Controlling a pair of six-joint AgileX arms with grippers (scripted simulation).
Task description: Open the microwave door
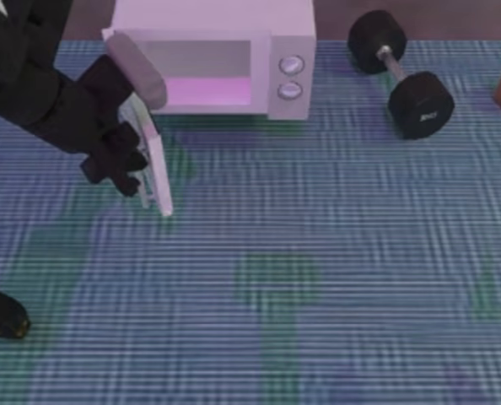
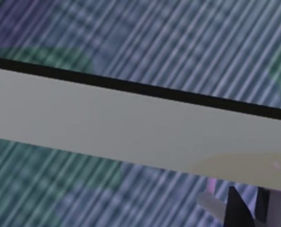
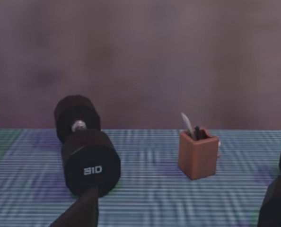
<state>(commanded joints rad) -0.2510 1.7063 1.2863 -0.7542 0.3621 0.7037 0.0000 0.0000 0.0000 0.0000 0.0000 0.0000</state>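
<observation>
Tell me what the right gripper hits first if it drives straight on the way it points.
Probably the dumbbell: in the right wrist view it sits straight ahead, nearer than the brown cup. Depth is unclear.

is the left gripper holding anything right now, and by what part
The left gripper is at the slim handle of the open microwave door, apparently gripping it near the door's free edge; the fingers themselves are hidden. The right gripper holds nothing visible.

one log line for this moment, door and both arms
microwave door: swung wide open, cavity exposed | left gripper: at the door handle | right arm: out of top view, camera facing dumbbell | microwave: rear left of table
</observation>
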